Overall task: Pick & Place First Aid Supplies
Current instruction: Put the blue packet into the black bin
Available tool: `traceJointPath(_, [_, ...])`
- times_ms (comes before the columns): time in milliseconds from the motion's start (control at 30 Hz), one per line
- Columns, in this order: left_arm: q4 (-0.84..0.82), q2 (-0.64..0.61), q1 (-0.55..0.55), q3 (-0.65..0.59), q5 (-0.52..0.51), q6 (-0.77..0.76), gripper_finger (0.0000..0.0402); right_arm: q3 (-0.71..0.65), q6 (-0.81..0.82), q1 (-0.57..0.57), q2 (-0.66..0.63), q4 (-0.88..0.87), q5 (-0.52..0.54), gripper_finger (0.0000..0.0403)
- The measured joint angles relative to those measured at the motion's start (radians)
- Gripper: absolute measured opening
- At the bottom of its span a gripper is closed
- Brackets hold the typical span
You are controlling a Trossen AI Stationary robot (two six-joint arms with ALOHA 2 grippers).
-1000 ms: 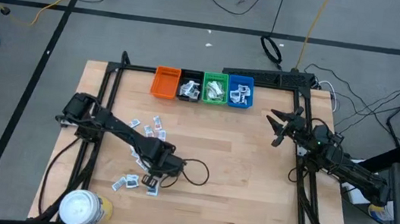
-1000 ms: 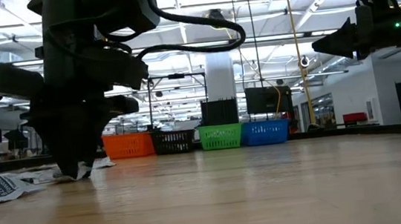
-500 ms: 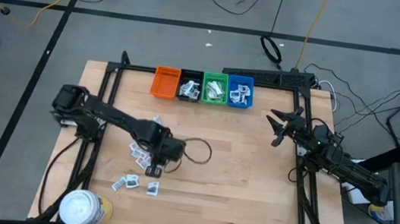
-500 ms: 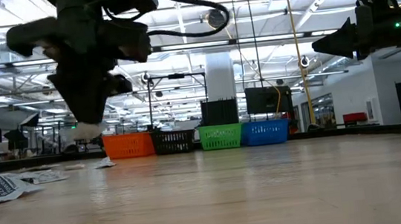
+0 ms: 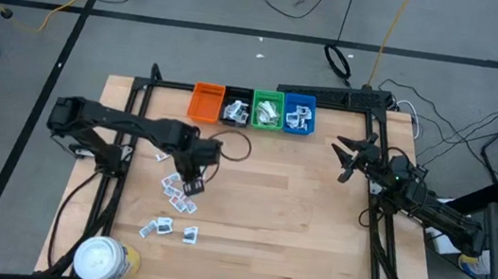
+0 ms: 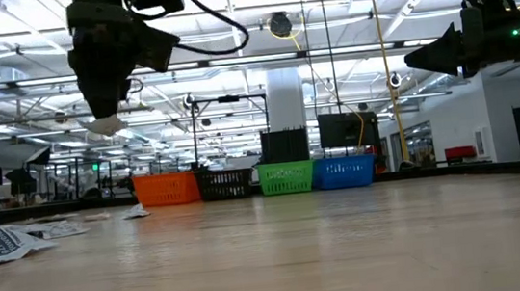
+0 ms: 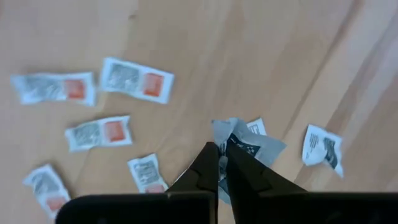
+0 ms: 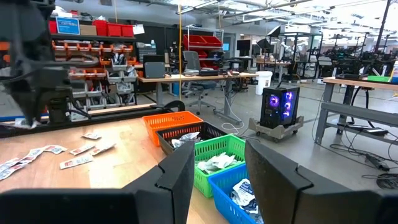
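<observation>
My left gripper [image 5: 193, 173] hangs over the table's middle left, pointing down and shut on a white sachet with dark print [image 7: 249, 147]. In the low view the sachet [image 6: 103, 128] shows below the fingers, high above the wood. Several more first aid supplies lie flat on the table beneath and near it [image 5: 170, 184] [image 5: 159, 228] [image 7: 130, 79]. My right gripper [image 5: 347, 157] waits open at the right edge, level, with nothing between its fingers [image 8: 217, 174]. My left gripper pinches the sachet by one edge [image 7: 231, 144] between its two fingertips. The fingers come from above, pointing down. The crumpled sachet sticks out past the fingertips and is lifted clear of the table.
Orange [image 5: 206, 103], black [image 5: 235, 109], green [image 5: 267, 111] and blue [image 5: 299, 114] bins stand in a row at the far edge, three of them holding packets. A white-lidded yellow tub [image 5: 106, 260] sits at the near left corner. Bare wood lies between the arms.
My left gripper has risen from the packets near the front edge and gone toward the far edge, turning about its own axis. The sachet it pinches has come up off the table with it and now hangs clear.
</observation>
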Motion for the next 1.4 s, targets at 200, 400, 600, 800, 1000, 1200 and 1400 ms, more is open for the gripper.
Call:
traceJointPath(200, [-0.036, -0.053, 0.061, 0.001, 0.0, -0.141, 0.0011, 0.0, 0.0, 0.0, 0.0, 0.0, 0.0, 0.0139])
traceJointPath(400, [-0.035, -0.007, 0.199, 0.019, 0.03, -0.173, 0.0008, 0.0, 0.0, 0.0, 0.0, 0.0, 0.0, 0.0139])
traceJointPath(600, [-0.12, 0.133, 0.357, 0.173, 0.033, -0.063, 0.0008, 0.0, 0.0, 0.0, 0.0, 0.0, 0.0, 0.0139])
traceJointPath(800, [-0.195, 0.305, 0.479, 0.413, 0.032, 0.035, 0.0011, 0.0, 0.0, 0.0, 0.0, 0.0, 0.0, 0.0139])
traceJointPath(1000, [-0.269, 0.454, 0.557, 0.643, 0.028, 0.096, 0.0008, 0.0, 0.0, 0.0, 0.0, 0.0, 0.0, 0.0139])
traceJointPath(1200, [-0.336, 0.559, 0.611, 0.834, 0.018, 0.128, 0.0008, 0.0, 0.0, 0.0, 0.0, 0.0, 0.0, 0.0139])
traceJointPath(1400, [-0.315, 0.617, 0.639, 0.883, -0.061, 0.144, 0.0009, 0.0, 0.0, 0.0, 0.0, 0.0, 0.0, 0.0139])
